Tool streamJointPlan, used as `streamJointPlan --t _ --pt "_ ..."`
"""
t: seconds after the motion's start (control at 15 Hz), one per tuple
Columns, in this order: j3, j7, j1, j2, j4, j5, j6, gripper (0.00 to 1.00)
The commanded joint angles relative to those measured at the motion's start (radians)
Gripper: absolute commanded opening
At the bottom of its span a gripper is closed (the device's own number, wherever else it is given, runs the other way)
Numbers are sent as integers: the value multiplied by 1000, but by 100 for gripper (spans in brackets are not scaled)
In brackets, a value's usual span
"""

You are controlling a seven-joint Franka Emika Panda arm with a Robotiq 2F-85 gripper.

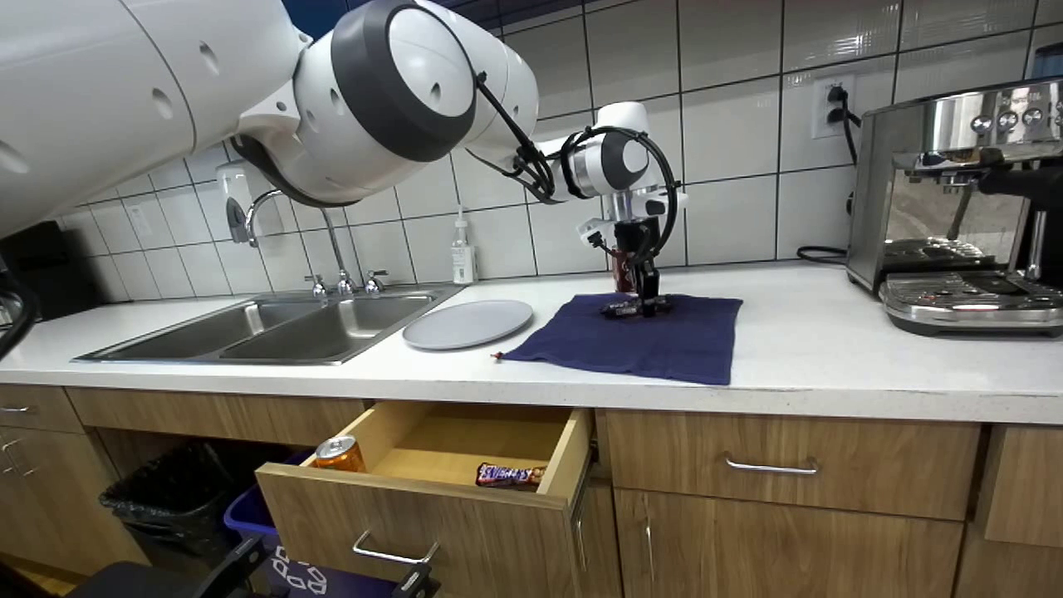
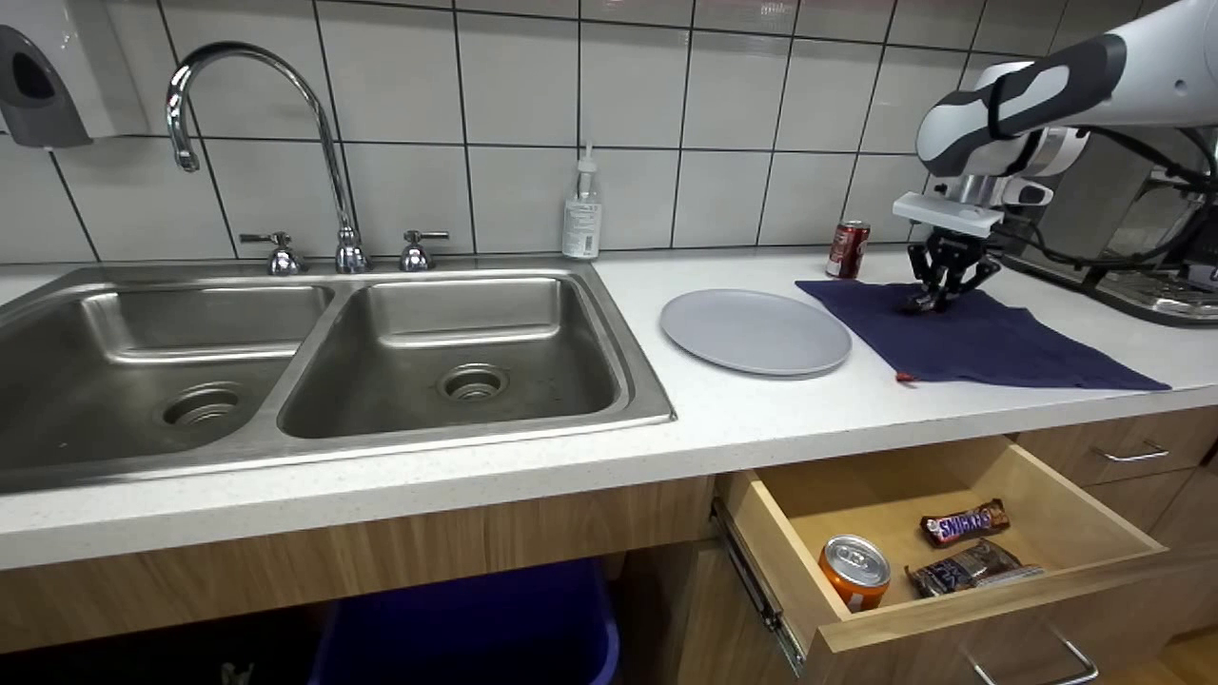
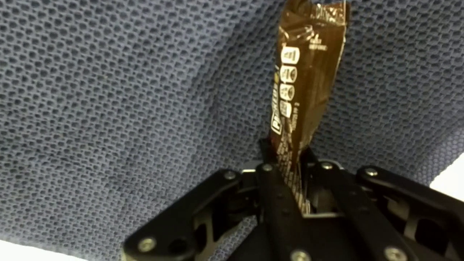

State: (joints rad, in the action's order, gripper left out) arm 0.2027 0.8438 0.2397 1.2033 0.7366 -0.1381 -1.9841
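Bright light — soft glare on wall tiles.

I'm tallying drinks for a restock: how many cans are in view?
2. An orange can is in the open drawer; a dark red can stands on the counter, behind the blue cloth. Others could be hidden.

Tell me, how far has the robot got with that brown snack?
Looks partly done: the drawer is open, with a Snickers bar inside. In hand: the gripper pinches the brown snack bar. Left, maybe: lifting it, since it looks low on the blue cloth.
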Motion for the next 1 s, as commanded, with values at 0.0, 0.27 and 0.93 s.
streamJointPlan --t 0.0,0.27,0.93 --pt "-9 12 13 2 -35 -16 25 4" --pt "-5 7 9 -19 -10 -12 7 4" --pt "3 -10 -26 -86 68 5 -31 4"
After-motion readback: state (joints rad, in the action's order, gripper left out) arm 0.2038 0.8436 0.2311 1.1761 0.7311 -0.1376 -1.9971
